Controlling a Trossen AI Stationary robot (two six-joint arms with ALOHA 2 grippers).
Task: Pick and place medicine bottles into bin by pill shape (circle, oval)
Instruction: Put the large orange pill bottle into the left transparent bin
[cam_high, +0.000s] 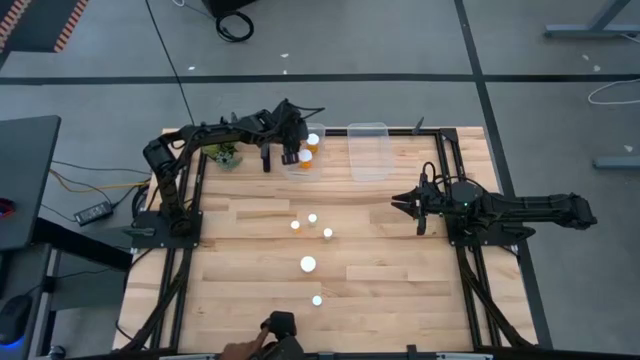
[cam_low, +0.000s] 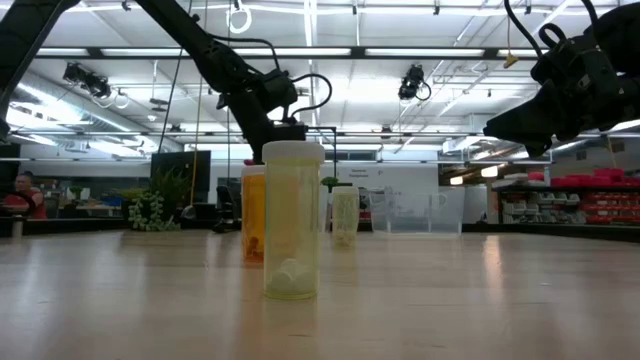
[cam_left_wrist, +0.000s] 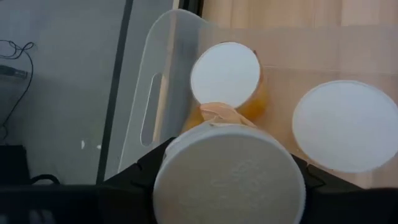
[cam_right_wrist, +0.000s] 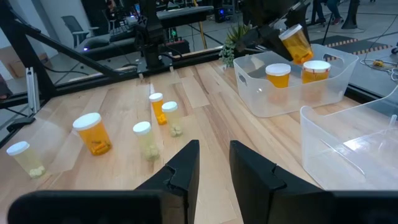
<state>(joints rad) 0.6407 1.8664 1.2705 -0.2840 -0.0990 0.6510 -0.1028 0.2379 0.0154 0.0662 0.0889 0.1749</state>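
1. Wooden table (cam_high: 400, 290): black rails run along the left and right edges; the near-right part is bare wood.
2. Two clear bins sit at the far edge, side by side. The left bin (cam_right_wrist: 273, 99) holds two orange bottles (cam_right_wrist: 278, 75) with white caps, both upright. The right bin (cam_high: 368, 150) looks empty.
3. Left arm reaches from the left rail to the far edge. Left gripper (cam_high: 291, 152) hangs over the left bin, clamped on a tilted orange bottle (cam_right_wrist: 296, 41) that is above the bin rim, not touching the two inside.
4. Right arm lies along the right side, clear of the bottles. Right gripper (cam_high: 400, 203) points at mid-table, fingers close together with a narrow gap, holding nothing.
5. Five loose bottles (cam_high: 308, 264) stand mid-table in a rough line from centre toward the near edge, apart from one another, with open wood to their left and right.
6. Small green plant (cam_high: 226, 156) sits at the far-left, near the left arm.
7. A hand (cam_high: 240, 350) shows at the near edge.
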